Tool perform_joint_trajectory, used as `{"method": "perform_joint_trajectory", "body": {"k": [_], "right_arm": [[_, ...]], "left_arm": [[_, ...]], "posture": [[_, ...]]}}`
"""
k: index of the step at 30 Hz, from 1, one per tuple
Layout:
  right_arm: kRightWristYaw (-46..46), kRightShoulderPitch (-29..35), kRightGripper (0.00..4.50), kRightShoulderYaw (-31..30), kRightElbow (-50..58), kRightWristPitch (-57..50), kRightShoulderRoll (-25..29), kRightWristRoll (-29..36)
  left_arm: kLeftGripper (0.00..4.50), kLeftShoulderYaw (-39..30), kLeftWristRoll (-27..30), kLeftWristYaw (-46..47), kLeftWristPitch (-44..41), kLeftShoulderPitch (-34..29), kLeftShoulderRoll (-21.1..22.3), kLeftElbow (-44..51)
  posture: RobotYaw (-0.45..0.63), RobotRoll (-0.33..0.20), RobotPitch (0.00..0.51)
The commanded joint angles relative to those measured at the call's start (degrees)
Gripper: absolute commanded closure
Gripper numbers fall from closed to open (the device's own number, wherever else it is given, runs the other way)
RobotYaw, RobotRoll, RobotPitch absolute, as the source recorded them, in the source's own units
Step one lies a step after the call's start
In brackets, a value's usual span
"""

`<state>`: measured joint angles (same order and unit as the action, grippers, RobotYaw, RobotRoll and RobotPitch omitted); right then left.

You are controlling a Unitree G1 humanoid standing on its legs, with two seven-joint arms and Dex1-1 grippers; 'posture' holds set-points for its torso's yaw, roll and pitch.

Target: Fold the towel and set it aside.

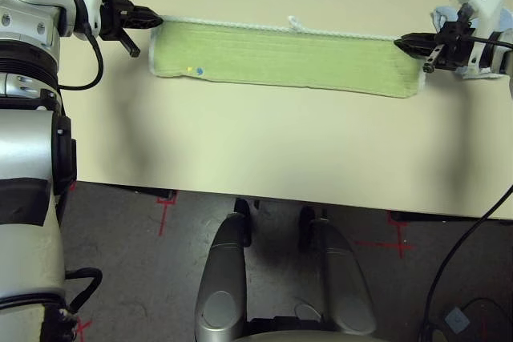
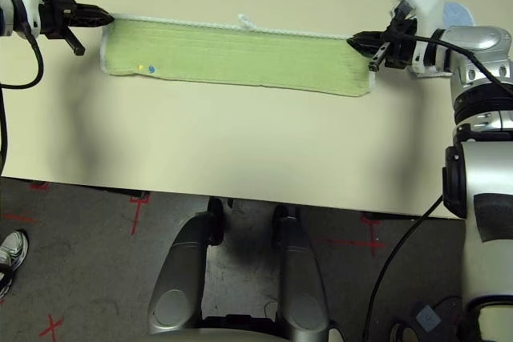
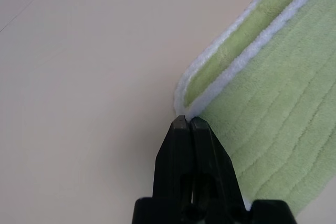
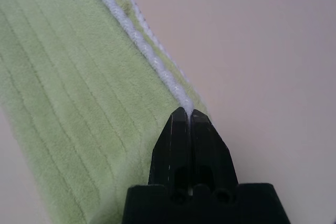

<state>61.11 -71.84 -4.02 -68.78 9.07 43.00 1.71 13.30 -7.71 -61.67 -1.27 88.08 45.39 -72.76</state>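
1. The towel (image 1: 280, 58), a long lime-green strip, lies folded across the upper half of the frame on the pale worktop (image 1: 240, 142). It looks like thick terry: light, soft and limp, not slippery or fragile. It would probably sag or skew if lifted by one end, so two holds, one at each end, should suit it best.
2. The left pincer (image 1: 160, 20), upper left of the frame, is closed on the towel's far corner, with the strip stretching away to its right.
3. The right pincer (image 1: 397, 42), upper right of the frame, is closed on the white edging near the other end; a little of the towel runs on past its tips.
4. The white edging (image 1: 232, 27) joins the two holds in a nearly straight line. Corded and firmer than the pile, it seems the surest place to pinch, though both layers need catching.
5. The small loop (image 1: 294, 23) stands up between the pincers, touched by neither; too slight to lift by, I judge.
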Motion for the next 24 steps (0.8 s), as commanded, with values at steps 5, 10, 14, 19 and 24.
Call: {"method": "perform_joint_trajectory", "body": {"k": [5, 10, 14, 19, 24], "right_arm": [[-5.31, 2.84, 4.48, 1.32, 0.57, 0.22, -0.64, -2.14], [-5.83, 3.49, 4.48, 1.71, 1.98, -0.37, -1.16, -1.91], [-6.73, 3.77, 4.48, 1.68, 3.89, -1.04, -1.37, -2.09], [-7.84, 4.58, 4.48, 1.60, 6.90, -2.94, -1.96, -2.11], [-10.81, 3.92, 4.48, 1.32, 6.86, -3.78, -2.41, -2.97]], "left_arm": [[4.50, -1.87, -2.33, 3.00, 1.19, -2.24, -0.47, -1.45], [4.50, -2.92, -2.59, 3.95, 1.94, -2.85, -1.06, -1.40], [4.50, -3.45, -3.01, 5.49, 2.99, -3.15, -1.50, -1.36], [4.50, -3.86, -3.40, 7.54, 4.04, -3.39, -2.13, -1.47], [4.50, -4.35, -3.57, 9.18, 4.42, -3.67, -2.69, -1.68]], "posture": [[0.07, 0.000, 0.378], [0.08, 0.000, 0.374], [0.07, 0.000, 0.372], [0.07, 0.000, 0.372], [0.07, 0.000, 0.373]]}}
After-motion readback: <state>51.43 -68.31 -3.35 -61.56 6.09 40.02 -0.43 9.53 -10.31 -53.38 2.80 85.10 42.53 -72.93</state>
